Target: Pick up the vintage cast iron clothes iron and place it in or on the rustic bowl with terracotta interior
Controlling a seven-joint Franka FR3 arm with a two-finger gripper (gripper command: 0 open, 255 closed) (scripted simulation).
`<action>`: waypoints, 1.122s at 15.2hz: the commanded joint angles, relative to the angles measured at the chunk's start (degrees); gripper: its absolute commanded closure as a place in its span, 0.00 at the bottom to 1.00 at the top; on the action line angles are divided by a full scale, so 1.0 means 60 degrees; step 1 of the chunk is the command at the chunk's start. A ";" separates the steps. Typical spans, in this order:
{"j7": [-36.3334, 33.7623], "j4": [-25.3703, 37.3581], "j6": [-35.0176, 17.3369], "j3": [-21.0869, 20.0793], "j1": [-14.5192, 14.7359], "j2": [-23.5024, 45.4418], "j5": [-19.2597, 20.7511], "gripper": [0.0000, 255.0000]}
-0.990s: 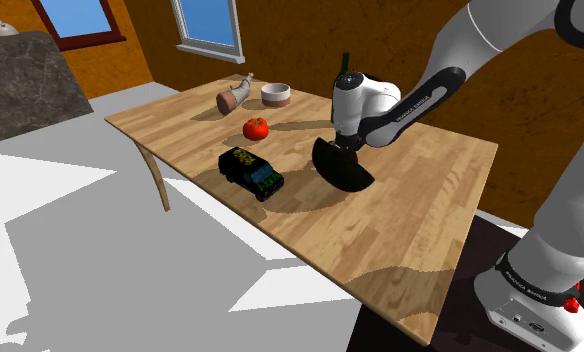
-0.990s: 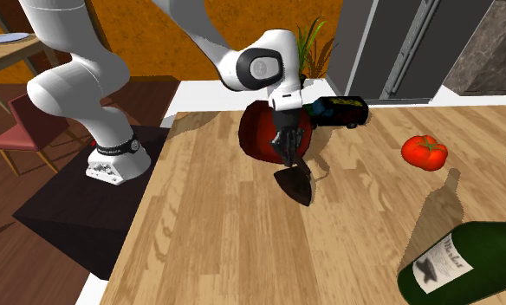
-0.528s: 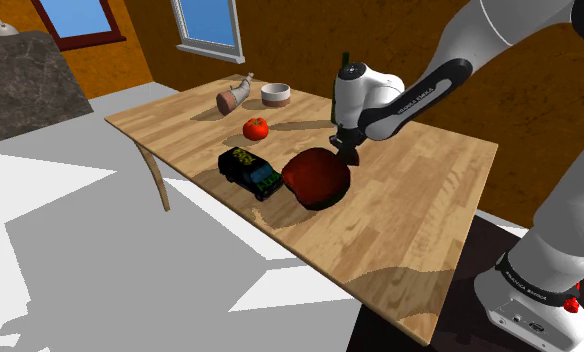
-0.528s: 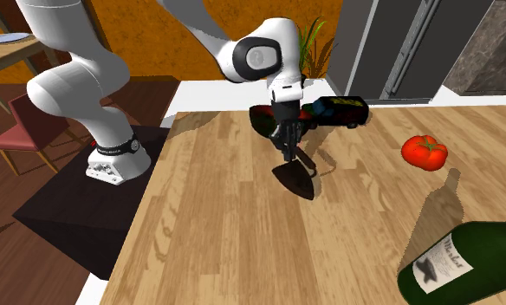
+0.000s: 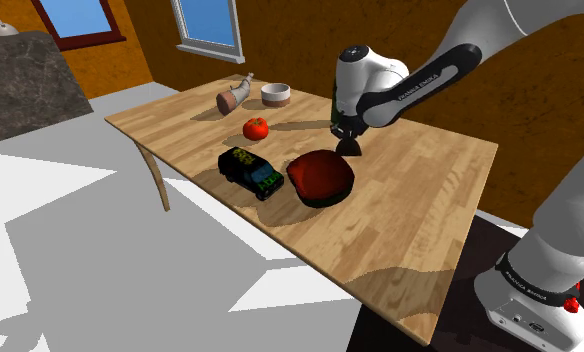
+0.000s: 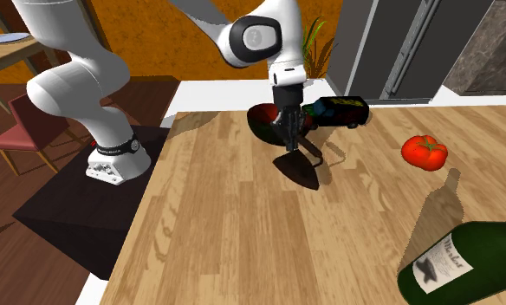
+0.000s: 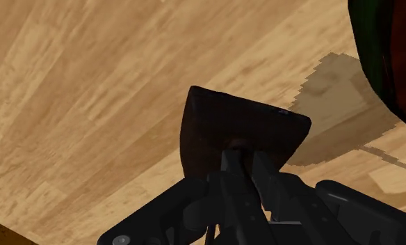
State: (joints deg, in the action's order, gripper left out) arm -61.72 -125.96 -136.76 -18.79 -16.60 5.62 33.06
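Right now the black gripper (image 5: 347,140) is clamping its two fingers together on the handle of the dark iron (image 5: 352,148), and the iron is hanging under the hand, clear of the wooden table (image 5: 420,230). In the wrist view the gripper (image 7: 240,164) is pinching the iron (image 7: 229,129) from above, while the iron's shadow (image 7: 340,118) is falling apart from it on the boards. The bowl (image 5: 321,178), dark outside and red inside, is sitting upright on the table just beside the iron, toward the shoulder view's lower left, between the gripper and a black toy car (image 5: 250,171). In the second exterior view the iron (image 6: 299,169) is dangling below the gripper (image 6: 291,143), with the bowl (image 6: 262,118) sitting just behind them. A tomato (image 5: 256,128) is resting farther along the table.
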 commanded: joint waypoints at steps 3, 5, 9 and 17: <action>0.0390 0.0158 0.0385 -0.0055 -0.0013 -0.0332 -0.0391 1.00; 0.0567 0.0247 0.0575 -0.0074 -0.0016 -0.0480 -0.0563 1.00; 0.0899 0.0451 0.0967 -0.0099 -0.0013 -0.0753 -0.0876 1.00; 0.1484 0.0969 0.1793 -0.0119 0.0007 -0.1204 -0.1389 1.00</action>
State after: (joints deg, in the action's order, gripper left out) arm -53.44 -120.67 -126.75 -19.55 -16.53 -1.21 25.17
